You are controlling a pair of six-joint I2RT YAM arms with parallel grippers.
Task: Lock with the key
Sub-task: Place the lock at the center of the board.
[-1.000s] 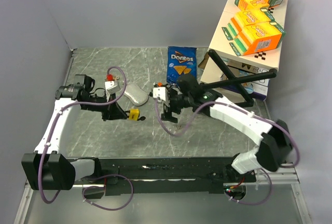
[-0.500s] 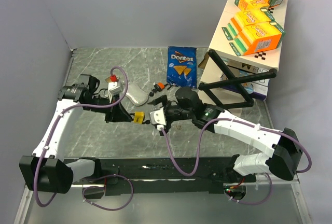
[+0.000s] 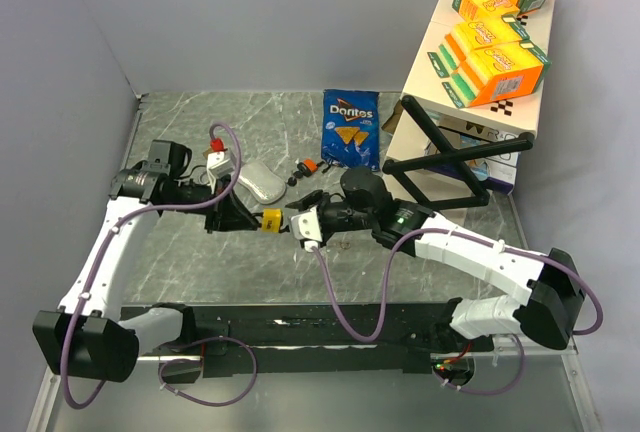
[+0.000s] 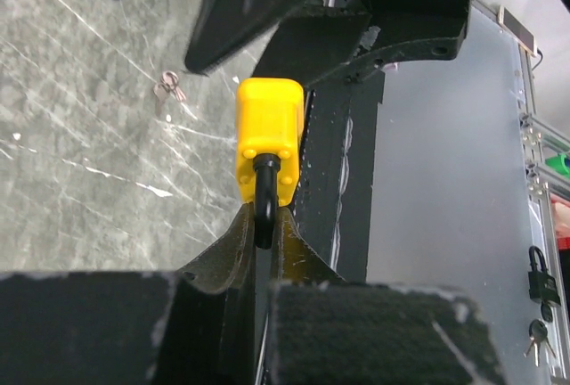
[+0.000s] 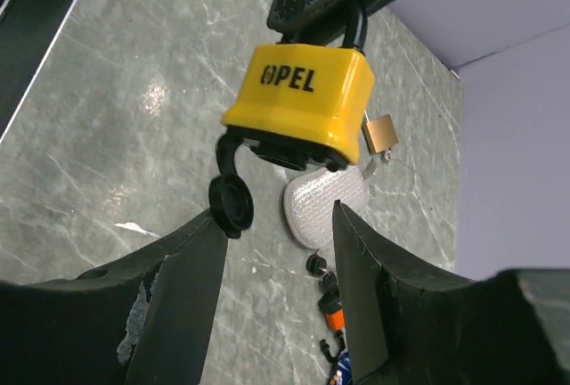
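1. The left gripper point(image 4: 261, 229) is clamping the black shackle point(image 4: 264, 198) of the yellow padlock point(image 5: 298, 104). It is holding the lock off the surface, a little left of the tabletop's centre and about midway between the near and far edges.
2. The lock's long axis is running roughly level. The shackle is pointing toward the left edge and the keyhole end toward the right edge, straight at the right gripper point(image 3: 303, 224).
3. The right gripper is sitting just beside that end with its jaws apart and nothing showing between them. It is the arm placed to bring a key in along this axis.
4. The padlock body is looking blocky and glossy, with black lettering on one face. A round black dust cap point(image 5: 231, 202) is dangling off its base, so the keyway is probably lying uncovered, though the slot itself is not showing.
5. A small bunch of keys point(image 4: 166, 91) is lying on the stone surface beyond the lock. The right gripper is apparently needing to fetch one before any turning can happen.
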